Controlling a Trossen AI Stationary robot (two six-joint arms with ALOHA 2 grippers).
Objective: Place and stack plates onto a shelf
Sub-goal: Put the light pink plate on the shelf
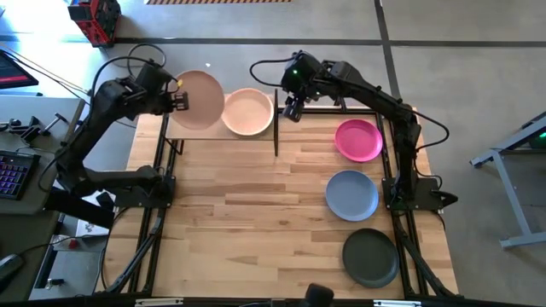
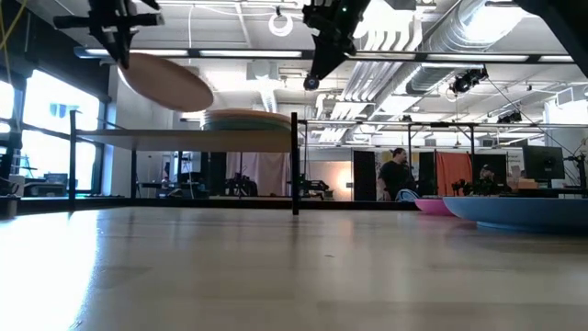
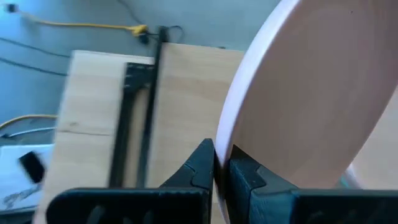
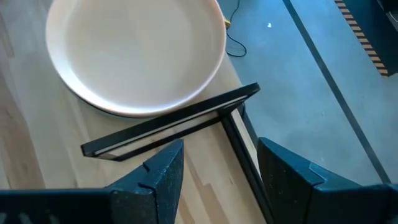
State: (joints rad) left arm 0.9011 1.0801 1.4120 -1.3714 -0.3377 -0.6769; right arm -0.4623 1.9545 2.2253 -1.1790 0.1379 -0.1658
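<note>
My left gripper (image 1: 181, 101) is shut on a peach plate (image 1: 200, 100) and carries it in the air over the left part of the shelf (image 2: 184, 140). The shelf is a light-wood board on black posts at the table's far side. A stack of plates (image 1: 248, 112) with a pale pink one on top (image 4: 137, 50) rests flat on the shelf's right part. My right gripper (image 1: 292, 111) hangs open above the shelf's right end, nothing between its fingers (image 4: 163, 171). My left gripper pinches the peach plate's rim (image 3: 225, 134) between its two fingers, on the side of the plate toward the table's left. The fingers slant down at it from the left. The plate (image 2: 165, 81) is tilted and lifted clear above the shelf.
On the table's right side lie a magenta plate (image 1: 358, 140), a slate-blue plate (image 1: 351, 194) and a dark charcoal plate (image 1: 370, 257), in a row from far to near. A black post (image 2: 294, 164) stands at the shelf's right end. A person (image 2: 397, 175) stands far behind.
</note>
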